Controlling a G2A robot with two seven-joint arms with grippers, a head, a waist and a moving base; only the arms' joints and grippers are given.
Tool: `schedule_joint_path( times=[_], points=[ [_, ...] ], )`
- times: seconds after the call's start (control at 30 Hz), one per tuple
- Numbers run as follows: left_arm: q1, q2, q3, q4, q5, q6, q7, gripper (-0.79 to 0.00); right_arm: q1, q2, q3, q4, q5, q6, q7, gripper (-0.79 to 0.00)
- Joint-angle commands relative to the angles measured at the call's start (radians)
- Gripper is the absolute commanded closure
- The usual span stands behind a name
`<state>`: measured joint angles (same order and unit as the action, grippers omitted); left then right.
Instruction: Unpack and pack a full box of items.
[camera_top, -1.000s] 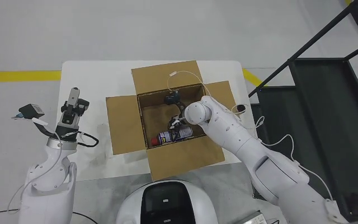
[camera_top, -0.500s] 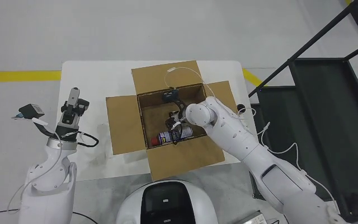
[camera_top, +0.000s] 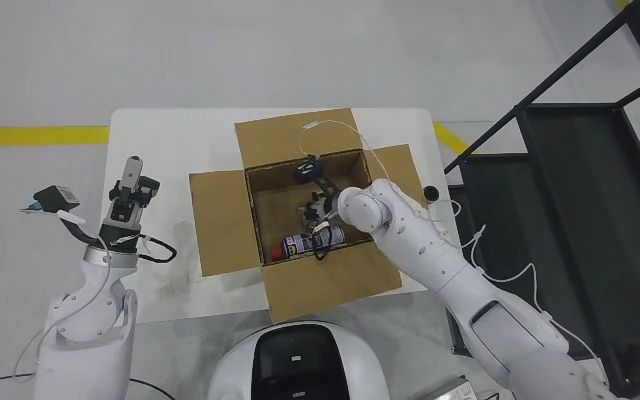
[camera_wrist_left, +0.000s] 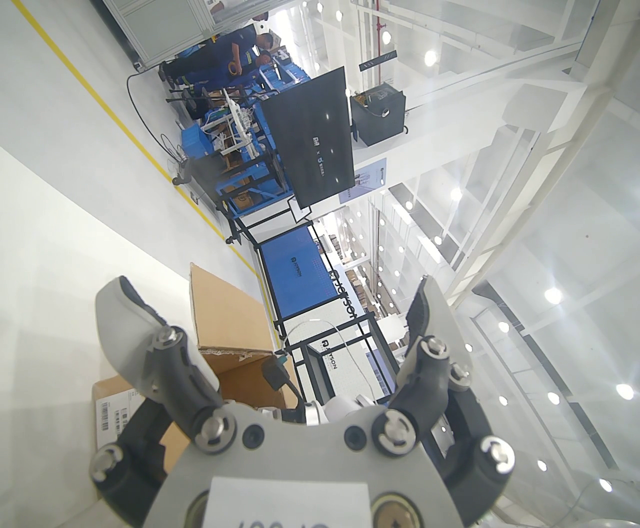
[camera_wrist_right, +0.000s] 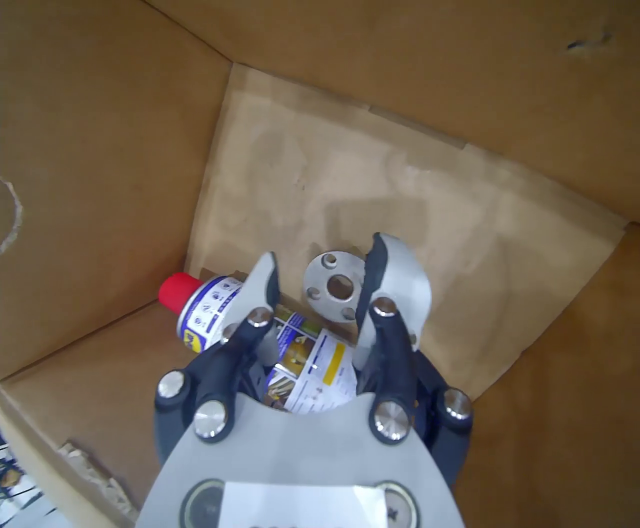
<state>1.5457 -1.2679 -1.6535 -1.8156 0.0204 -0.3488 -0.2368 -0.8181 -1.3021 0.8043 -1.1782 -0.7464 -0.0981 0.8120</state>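
An open cardboard box (camera_top: 297, 131) sits in the middle of the white table (camera_top: 165, 140). On its floor lie a spray can (camera_top: 298, 243) with a red cap and a round metal flange. My right gripper (camera_top: 316, 214) hangs inside the box. In the right wrist view it (camera_wrist_right: 324, 250) stands open just above the flange (camera_wrist_right: 316, 276), with the spray can (camera_wrist_right: 205, 306) running under one finger. Nothing is between its fingers. My left gripper (camera_top: 131, 172) stays over the table's left edge, open and empty, pointing upward (camera_wrist_left: 272, 290) with the box (camera_wrist_left: 225, 310) behind it.
The box's four flaps (camera_top: 218, 220) are folded outward over the table. A black metal stair frame (camera_top: 560, 150) stands close to the table's right side. The box floor (camera_wrist_right: 400, 200) beyond the flange is bare cardboard.
My right arm has shifted slightly over the box, its elbow drifting toward the near right. The gripper stays inside the box. The left arm has not moved.
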Motion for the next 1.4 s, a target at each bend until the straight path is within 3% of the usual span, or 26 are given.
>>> schedule_joint_path(
  times=[0.0, 0.17, 0.2, 0.23, 0.3, 0.33, 0.4, 0.57, 1.0, 1.1, 1.13, 1.17, 1.23, 1.33, 1.37],
  points=[
    [0.000, 0.000, 0.000, 0.000, 0.000, 0.000, 0.000, -0.785, -0.003, 0.000, -0.004, 0.005, -0.028, 0.003, -0.006, -0.785],
    [0.000, 0.000, 0.000, 0.000, 0.000, 0.000, 0.000, -0.785, -0.002, -0.005, -0.030, 0.018, -0.096, -0.002, -0.022, -0.785],
    [0.000, 0.000, 0.000, 0.000, 0.000, 0.000, 0.000, -0.785, -0.002, -0.007, -0.032, 0.022, -0.098, -0.004, -0.023, -0.733],
    [0.000, 0.000, 0.000, 0.000, 0.000, 0.000, 0.000, -0.785, -0.001, -0.008, -0.032, 0.025, -0.098, -0.008, -0.024, -0.616],
    [0.000, 0.000, 0.000, 0.000, 0.000, 0.000, 0.000, -0.785, 0.001, -0.008, -0.032, 0.028, -0.103, -0.031, -0.018, -0.465],
    [0.000, 0.000, 0.000, 0.000, 0.000, 0.000, 0.000, -0.785, 0.001, -0.007, -0.030, 0.028, -0.101, -0.047, -0.013, -0.456],
    [0.000, 0.000, 0.000, 0.000, 0.000, 0.000, 0.000, -0.785, 0.000, -0.005, -0.021, 0.027, -0.090, -0.075, -0.008, -0.477],
    [0.000, 0.000, 0.000, 0.000, 0.000, 0.000, 0.000, -0.785, 0.004, -0.005, -0.023, 0.032, -0.121, -0.081, 0.022, -0.785],
    [0.000, 0.000, 0.000, 0.000, 0.000, 0.000, 0.000, -0.785, 0.040, -0.050, -0.111, 0.105, -0.207, -0.011, 0.006, -0.742],
    [0.000, 0.000, 0.000, 0.000, 0.000, 0.000, 0.000, -0.785, 0.044, -0.059, -0.120, 0.121, -0.212, -0.002, 0.003, -0.643],
    [0.000, 0.000, 0.000, 0.000, 0.000, 0.000, 0.000, -0.785, 0.046, -0.062, -0.122, 0.126, -0.213, 0.000, 0.002, -0.579],
    [0.000, 0.000, 0.000, 0.000, 0.000, 0.000, 0.000, -0.785, 0.047, -0.064, -0.125, 0.131, -0.217, 0.003, 0.003, -0.459],
    [0.000, 0.000, 0.000, 0.000, 0.000, 0.000, 0.000, -0.785, 0.050, -0.069, -0.128, 0.141, -0.223, 0.012, 0.005, -0.302],
    [0.000, 0.000, 0.000, 0.000, 0.000, 0.000, 0.000, -0.785, 0.056, -0.075, -0.137, 0.150, -0.244, 0.022, 0.013, -0.139],
    [0.000, 0.000, 0.000, 0.000, 0.000, 0.000, 0.000, -0.785, 0.057, -0.077, -0.139, 0.150, -0.250, 0.024, 0.014, 0.000]
  ],
)
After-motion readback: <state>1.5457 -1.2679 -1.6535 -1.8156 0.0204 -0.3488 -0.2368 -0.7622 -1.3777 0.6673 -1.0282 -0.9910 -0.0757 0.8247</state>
